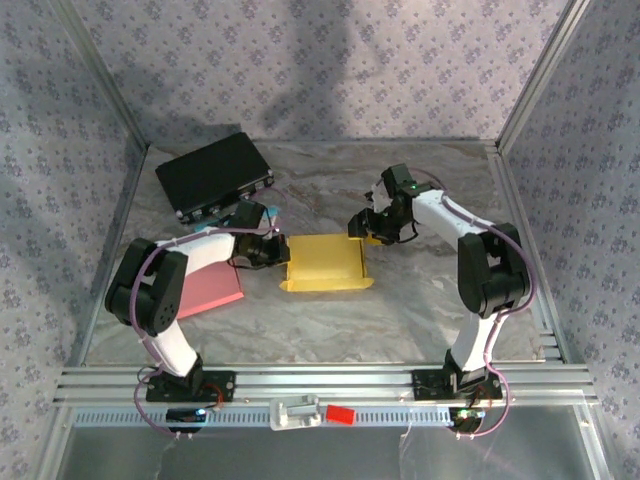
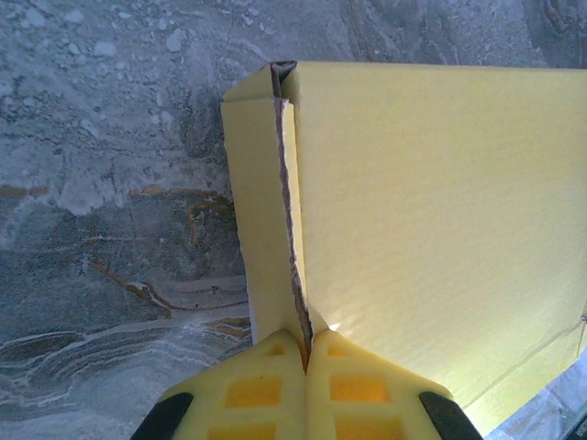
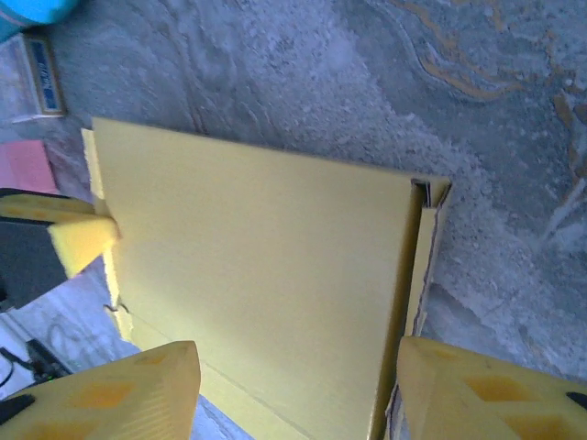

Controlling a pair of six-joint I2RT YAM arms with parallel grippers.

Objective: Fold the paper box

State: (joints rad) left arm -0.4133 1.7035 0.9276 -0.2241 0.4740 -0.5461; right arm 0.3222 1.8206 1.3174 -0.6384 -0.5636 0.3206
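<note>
The yellow paper box point(image 1: 325, 262) lies flat-bottomed in the middle of the table, its side walls partly raised. My left gripper point(image 1: 277, 250) is at the box's left edge. In the left wrist view my left gripper point(image 2: 307, 350) is shut on the doubled left wall point(image 2: 275, 229) of the box point(image 2: 431, 220). My right gripper point(image 1: 362, 226) hangs over the box's far right corner. In the right wrist view my right gripper point(image 3: 293, 390) is open, its fingers point(image 3: 138, 385) spread above the box point(image 3: 266, 275) and either side of the right wall point(image 3: 417, 266), touching nothing.
A black case point(image 1: 213, 175) lies at the back left. A pink sheet point(image 1: 212, 287) rests under the left arm. A small carton point(image 3: 41, 73) and a cyan object point(image 3: 27, 9) sit beyond the box. Patterned enclosure walls ring the marble table point(image 1: 420, 300).
</note>
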